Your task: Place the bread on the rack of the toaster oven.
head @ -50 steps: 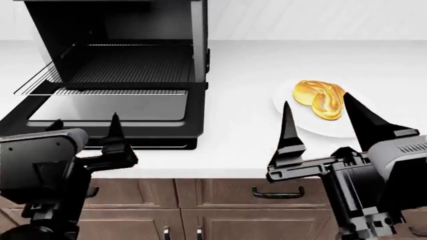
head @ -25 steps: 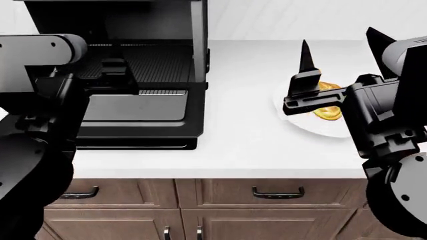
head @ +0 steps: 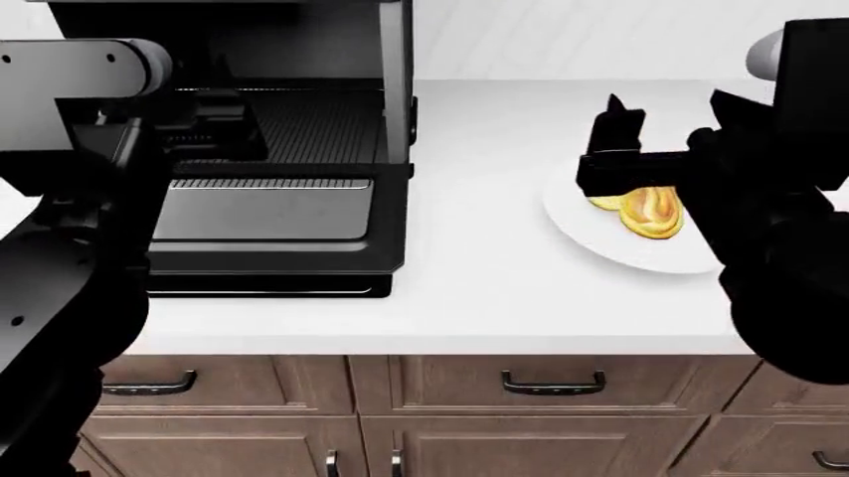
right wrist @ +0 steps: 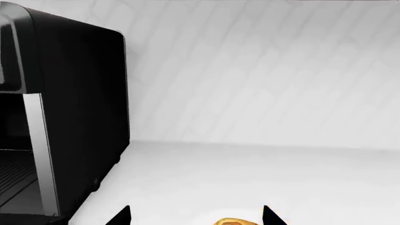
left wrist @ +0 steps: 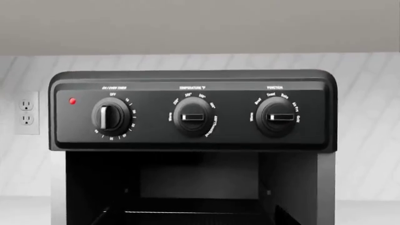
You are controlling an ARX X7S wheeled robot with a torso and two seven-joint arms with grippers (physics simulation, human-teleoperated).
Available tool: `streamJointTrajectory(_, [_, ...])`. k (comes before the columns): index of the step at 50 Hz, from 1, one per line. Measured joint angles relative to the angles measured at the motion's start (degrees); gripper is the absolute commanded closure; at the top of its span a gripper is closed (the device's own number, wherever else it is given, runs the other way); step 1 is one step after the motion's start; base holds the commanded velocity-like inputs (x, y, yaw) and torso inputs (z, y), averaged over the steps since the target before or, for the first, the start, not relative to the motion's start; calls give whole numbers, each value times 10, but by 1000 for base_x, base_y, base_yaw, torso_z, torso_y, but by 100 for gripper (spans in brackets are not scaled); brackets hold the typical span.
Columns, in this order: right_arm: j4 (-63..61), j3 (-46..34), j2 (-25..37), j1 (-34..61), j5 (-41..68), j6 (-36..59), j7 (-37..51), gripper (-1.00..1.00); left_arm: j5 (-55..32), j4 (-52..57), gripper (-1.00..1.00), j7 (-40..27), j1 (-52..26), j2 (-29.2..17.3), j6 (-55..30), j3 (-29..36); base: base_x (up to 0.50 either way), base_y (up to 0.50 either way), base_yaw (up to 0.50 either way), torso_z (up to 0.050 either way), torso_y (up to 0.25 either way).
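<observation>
One glossy, knotted golden bread point(head: 650, 212) is lying on one round white plate point(head: 623, 248) at about three o'clock on the smooth white counter point(head: 491, 288), its long axis running roughly from ten to four o'clock. The boxy black toaster oven point(head: 332, 60) is sitting at ten o'clock, its glass door point(head: 265, 214) dropped flat, one thin wire rack point(head: 312, 124) showing inside. Three round knobs point(left wrist: 193, 117) are lining its panel. The right gripper point(right wrist: 195, 216) is hovering wide-spread above the bread; I cannot tell how the left gripper point(head: 213, 124) is set.
</observation>
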Motion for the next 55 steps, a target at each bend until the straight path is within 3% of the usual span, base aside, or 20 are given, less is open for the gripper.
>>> streamJointTrajectory(55, [117,-26,3,23,175,72,145,-100,1,-13,-100,-1,10,-2,32,4,0,0,0,0,0])
